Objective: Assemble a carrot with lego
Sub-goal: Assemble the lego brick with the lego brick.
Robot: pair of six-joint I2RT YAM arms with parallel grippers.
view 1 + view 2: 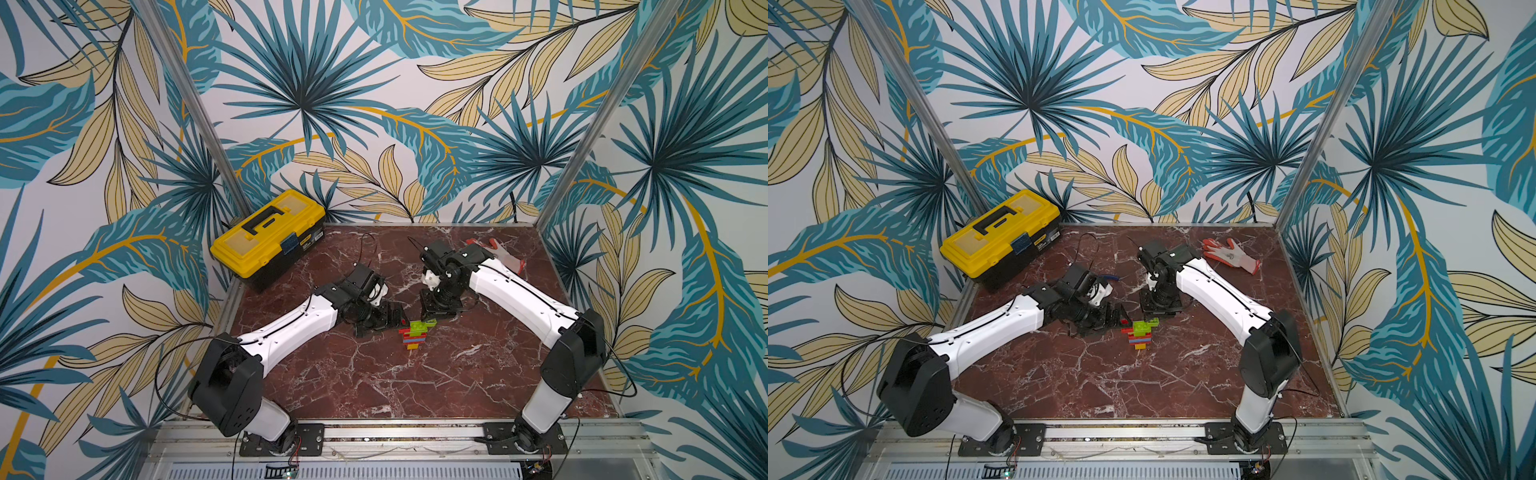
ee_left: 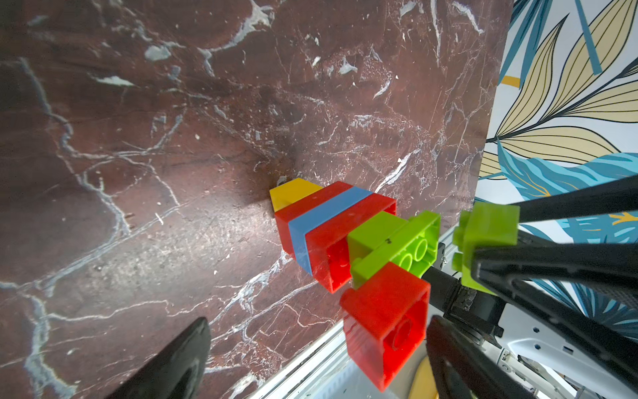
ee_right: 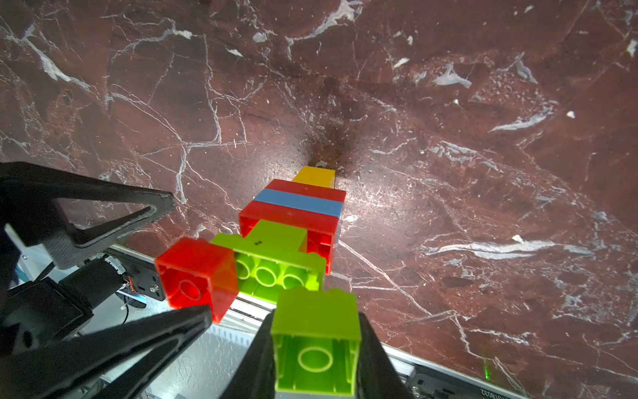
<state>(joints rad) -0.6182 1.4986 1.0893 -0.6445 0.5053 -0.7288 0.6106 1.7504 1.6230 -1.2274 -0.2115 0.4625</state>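
**Green leaf brick lined up on the carrot, needs a straight push**

My right gripper (image 3: 316,312) is pinching a small lime-green brick (image 3: 316,345) by its side walls, with the hollow side facing the wrist cam at the bottom centre of that frame. Just past it is the carrot (image 1: 413,334), mid-frame on the marble table (image 1: 374,386) in both top views, yellow tip pointing toward the bottom of the frame. The held brick sits just short of the wide lime brick (image 3: 276,269) at the carrot's fat end, not touching as far as I can tell.

My left gripper (image 2: 317,319) is spread wide. The red top brick (image 2: 386,321) is between its fingers but not squeezed. Further out there's a yellow toolbox (image 1: 268,237) left of centre and a glove (image 1: 1231,254) right of centre.

I reckon this is the second leaf piece going on. Next I need to line its studs up with the free end of the wide brick's underside and push straight in. The left should probably close to brace the carrot so it doesn't skid.
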